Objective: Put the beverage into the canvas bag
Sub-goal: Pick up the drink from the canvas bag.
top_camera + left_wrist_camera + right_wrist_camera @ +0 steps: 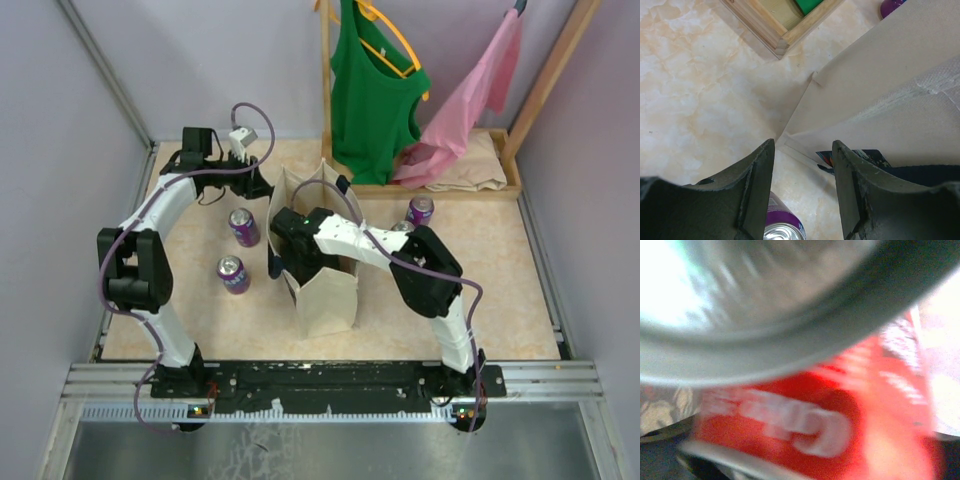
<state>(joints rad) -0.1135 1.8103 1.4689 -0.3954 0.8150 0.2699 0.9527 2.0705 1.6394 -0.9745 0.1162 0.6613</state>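
The cream canvas bag (330, 290) stands upright mid-table, its navy handle (860, 158) hanging down its side. My right gripper (293, 250) reaches down into the bag's mouth. In the right wrist view a blurred red can (830, 420) fills the frame very close, under a silver can rim (790, 330); the fingers are hidden. My left gripper (803, 145) is open and empty, hovering beside the bag's back-left corner (880, 100), and it also shows in the top view (258, 186). A purple can (782, 227) stands below its left finger.
Two purple cans (243, 227) (233, 274) stand left of the bag, and two more cans to its right. A wooden rack base (440, 185) with hanging green and pink clothes and folded beige cloth stands behind; its corner shows in the left wrist view (775, 30).
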